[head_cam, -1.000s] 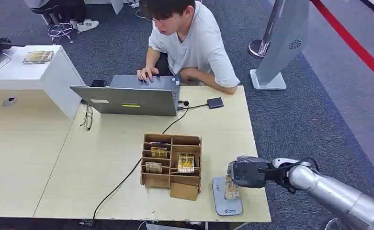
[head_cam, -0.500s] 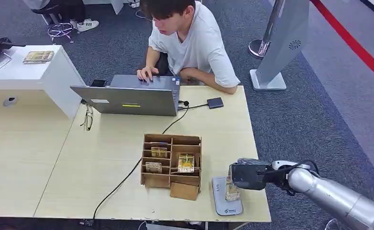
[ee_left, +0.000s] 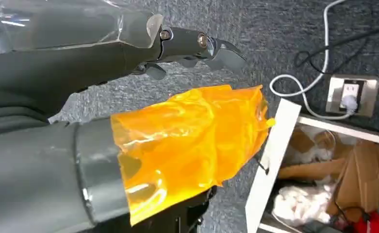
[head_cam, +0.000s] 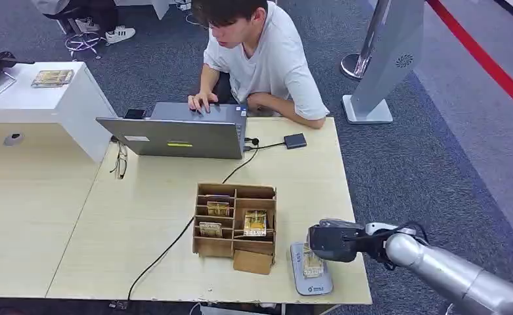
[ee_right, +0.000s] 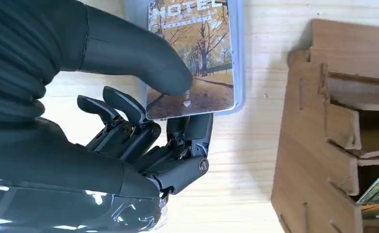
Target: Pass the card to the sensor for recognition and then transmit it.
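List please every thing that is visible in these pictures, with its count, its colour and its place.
card: one, autumn-tree print, held over the reader by the right robot hand
reader: one, grey, on the table's near edge, right of the box
box: one, brown, with compartments, mid-table; three more cards stand in it
laptop: one, grey, at the table's far side
glasses: one pair, dark, left of the laptop
cable: one, black, running from the laptop to the near edge
table: one, light wood
person: one, white shirt, seated behind the laptop
right robot hand: dark, thumb pressing on the card
left robot hand: dark, above grey carpet
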